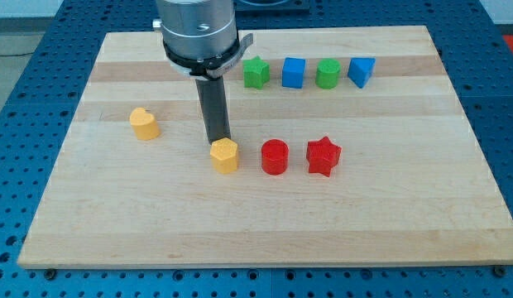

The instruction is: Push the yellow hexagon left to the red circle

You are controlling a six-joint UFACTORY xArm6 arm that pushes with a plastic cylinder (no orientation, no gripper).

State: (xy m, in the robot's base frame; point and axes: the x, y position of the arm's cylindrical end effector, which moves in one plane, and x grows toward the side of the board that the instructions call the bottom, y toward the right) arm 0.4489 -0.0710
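The yellow hexagon (225, 155) sits near the middle of the wooden board. The red circle (275, 156) stands just to its right, with a small gap between them. My tip (218, 139) is right behind the yellow hexagon, at its upper left edge, touching or nearly touching it. The rod rises from there to the arm's grey body at the view's top.
A red star (323, 156) stands right of the red circle. A yellow heart-like block (144, 123) lies at the left. Along the top are a green star (256, 73), a blue cube (294, 72), a green cylinder (328, 74) and a blue triangle (361, 72).
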